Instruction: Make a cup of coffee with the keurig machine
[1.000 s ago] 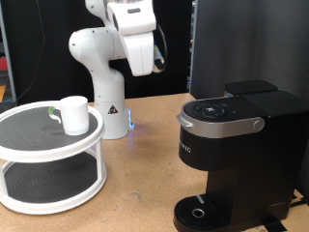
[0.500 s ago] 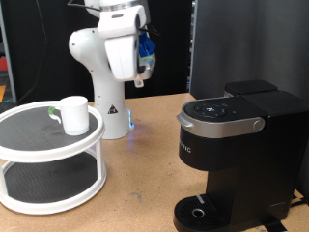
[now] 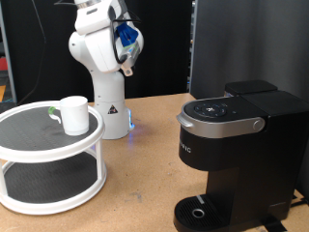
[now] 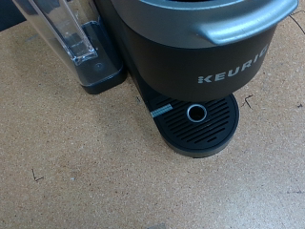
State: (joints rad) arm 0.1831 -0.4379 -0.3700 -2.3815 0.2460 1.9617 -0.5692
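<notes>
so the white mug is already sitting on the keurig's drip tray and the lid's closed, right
Not quite. In the exterior view the white mug stands on the top tier of the round white shelf, not on the drip tray, which the wrist view shows empty. The keurig lid is closed.

— What sits on the tabletop (image 3: 145,179)?
— The black coffee machine (image 3: 237,159) at the exterior view's right, a white two-tier round stand (image 3: 50,159) at its left, and the robot's white base (image 3: 111,121) behind, between them.

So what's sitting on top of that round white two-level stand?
On the white stand's top shelf sits the white cup, with nothing else beside it. The lower shelf looks bare, though the rim covers part of it.
</notes>
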